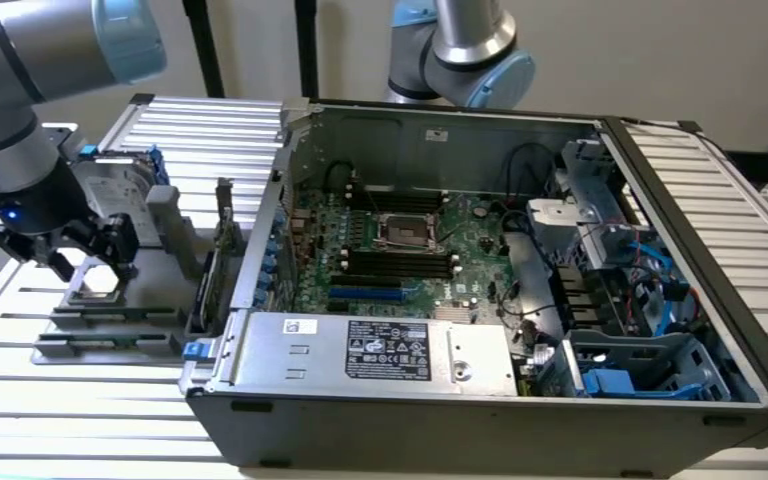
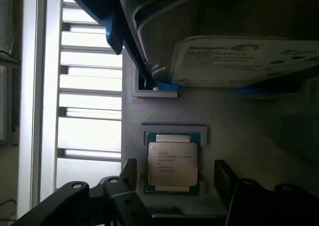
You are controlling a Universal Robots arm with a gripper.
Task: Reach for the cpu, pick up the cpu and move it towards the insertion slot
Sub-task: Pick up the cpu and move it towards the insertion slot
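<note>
The cpu point(image 2: 172, 163) is a small square chip with a silvery top, lying flat in a recess of a grey fixture block point(image 2: 239, 121). My gripper point(image 2: 176, 170) hangs just over it, open, with one black finger point(image 2: 130, 172) on each side of the chip and touching nothing. In the exterior view, the gripper point(image 1: 87, 252) is at the exterior view's left, outside the computer case, low over the fixture. The insertion slot point(image 1: 404, 230), a square socket with a shiny frame and dark centre, sits on the green motherboard point(image 1: 484, 250) inside the open case.
An upright silver hard drive point(image 2: 239, 61) in a blue frame stands on the fixture close behind the cpu. The case wall point(image 1: 257, 250) rises between fixture and motherboard. Black memory slots point(image 1: 391, 268), cables and a power supply point(image 1: 377, 350) crowd the case. A second arm point(image 1: 458, 50) stands behind.
</note>
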